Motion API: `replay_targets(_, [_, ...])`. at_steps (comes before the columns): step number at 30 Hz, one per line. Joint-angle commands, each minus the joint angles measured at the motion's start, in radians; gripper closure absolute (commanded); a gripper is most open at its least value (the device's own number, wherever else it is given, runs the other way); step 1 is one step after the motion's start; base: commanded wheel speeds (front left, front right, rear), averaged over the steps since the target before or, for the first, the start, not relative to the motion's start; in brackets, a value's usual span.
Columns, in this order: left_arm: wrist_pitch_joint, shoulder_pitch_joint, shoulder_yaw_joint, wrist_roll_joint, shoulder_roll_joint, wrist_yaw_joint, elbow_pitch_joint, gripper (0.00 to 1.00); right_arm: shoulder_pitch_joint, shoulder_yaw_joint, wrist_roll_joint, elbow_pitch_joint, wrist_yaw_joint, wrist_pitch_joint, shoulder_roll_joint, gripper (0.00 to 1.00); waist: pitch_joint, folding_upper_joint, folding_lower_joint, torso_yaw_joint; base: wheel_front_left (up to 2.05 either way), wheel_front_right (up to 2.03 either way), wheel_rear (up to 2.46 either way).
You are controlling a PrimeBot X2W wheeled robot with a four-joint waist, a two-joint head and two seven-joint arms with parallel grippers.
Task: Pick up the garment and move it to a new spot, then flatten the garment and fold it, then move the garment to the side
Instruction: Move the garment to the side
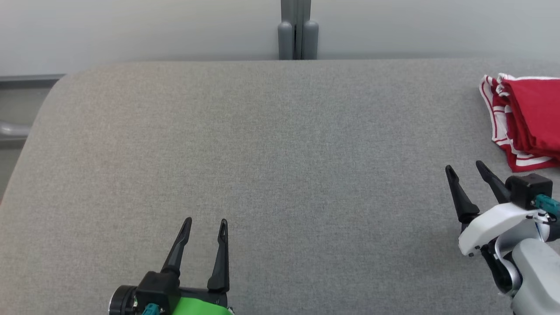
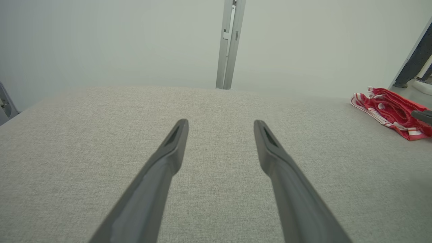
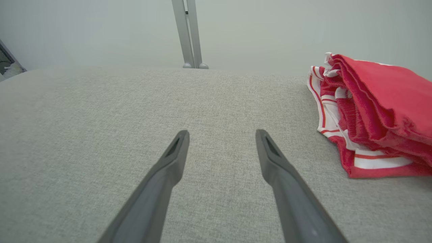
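The garment [image 1: 527,118] is red with white stripes and lies folded in a stack at the far right of the grey surface, cut off by the head view's edge. It also lies at the right of the left wrist view as the garment [image 2: 391,109] and close by in the right wrist view as the garment [image 3: 374,111]. My right gripper [image 1: 465,168] hovers open just in front and left of it, empty. My left gripper [image 1: 205,222] stands open and empty near the front edge, far from the cloth. Both pairs of fingers, the left gripper [image 2: 221,123] and right gripper [image 3: 222,133], spread wide over bare fabric.
A wide grey fabric-covered table [image 1: 262,153] spans the view, with rounded far corners. A grey metal post [image 1: 297,30] rises behind its far edge against a pale wall. A dark stand [image 2: 413,64] shows beyond the table's right side.
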Motion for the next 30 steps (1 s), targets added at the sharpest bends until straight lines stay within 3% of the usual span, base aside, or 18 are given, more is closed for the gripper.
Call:
replay_targets(1, [0.0,0.022,0.01,-0.003,0.002,0.008,-0.004,0.0,0.056,-0.036,-0.031,-0.054,-0.001,-0.004,0.022,0.0,-0.103,0.0,0.0,-0.009,0.0,0.0,0.0])
replay_targets(7, [0.0,0.068,0.047,-0.014,0.002,0.016,-0.007,0.0,0.242,-0.137,-0.159,-0.276,-0.001,-0.003,0.12,0.0,-0.156,0.0,0.0,-0.015,0.0,0.0,0.0])
replay_targets(15, [0.0,0.127,0.086,-0.021,0.002,0.01,-0.021,0.0,0.438,-0.263,-0.236,-0.452,-0.001,-0.003,0.246,0.0,-0.203,0.0,0.0,-0.028,0.0,0.0,0.0])
replay_targets(22, [0.0,0.177,0.114,-0.016,0.002,-0.02,-0.041,0.0,0.538,-0.3,-0.27,-0.515,-0.001,-0.003,0.302,0.0,-0.222,0.0,0.0,-0.042,0.0,0.0,0.0])
replay_targets(30, [0.0,0.201,0.122,0.018,0.002,-0.034,-0.008,0.0,0.558,-0.279,-0.289,-0.505,-0.001,-0.003,0.313,0.0,-0.232,0.0,0.0,-0.05,0.0,0.0,0.0])
